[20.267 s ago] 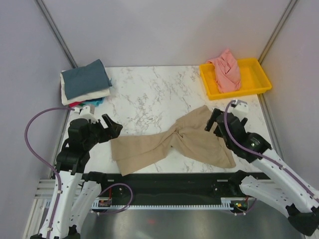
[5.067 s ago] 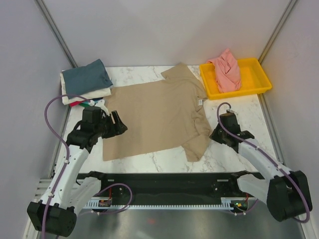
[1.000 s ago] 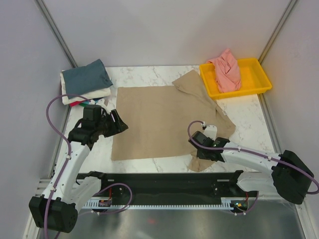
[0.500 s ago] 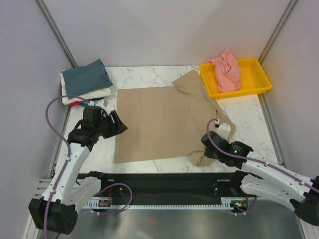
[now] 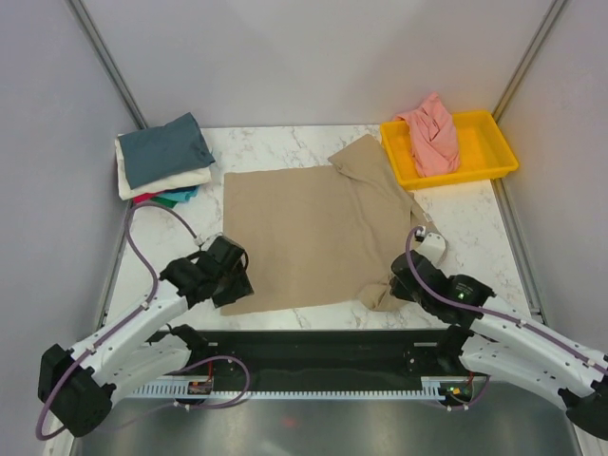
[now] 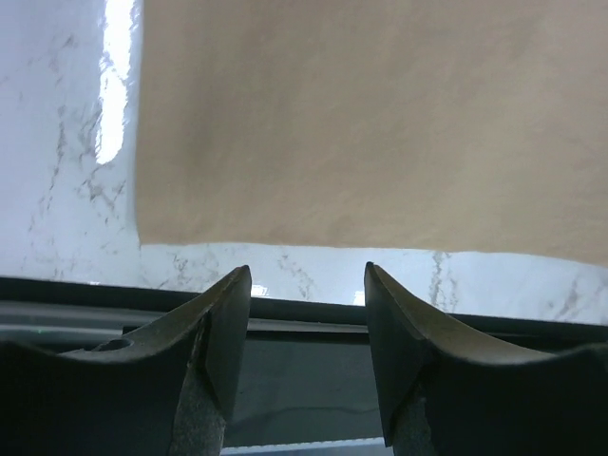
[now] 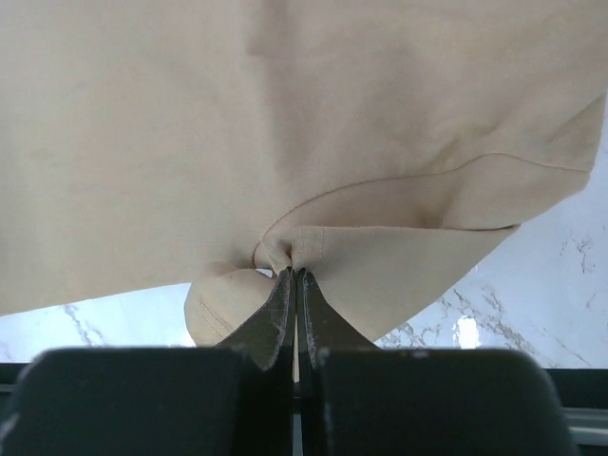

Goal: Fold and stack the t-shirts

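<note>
**Desk:** Where is the tan t-shirt (image 5: 304, 228)?

**Photographer:** Spread flat across the middle of the marble table (image 5: 285, 147). The folded t-shirts (image 5: 161, 157) are stacked at the far left, and a salmon-pink t-shirt (image 5: 432, 133) is heaped in the yellow tray (image 5: 494, 157) at the far right.

**Desk:** And the grippers?

**Photographer:** The right gripper (image 7: 295, 275) is clamped tight on a bunched fold at the shirt's near-right corner. The left gripper (image 6: 306, 275) stands with jaws apart, holding nothing, over bare marble.

**Desk:** What does the next move turn on?

**Photographer:** In the left wrist view, the shirt's near edge runs crosswise just beyond the open fingertips. Its near-left corner sits slightly to the left of the gap. The left arm is the nearer one. It looks to need a short reach forward and leftward before closing.
</note>
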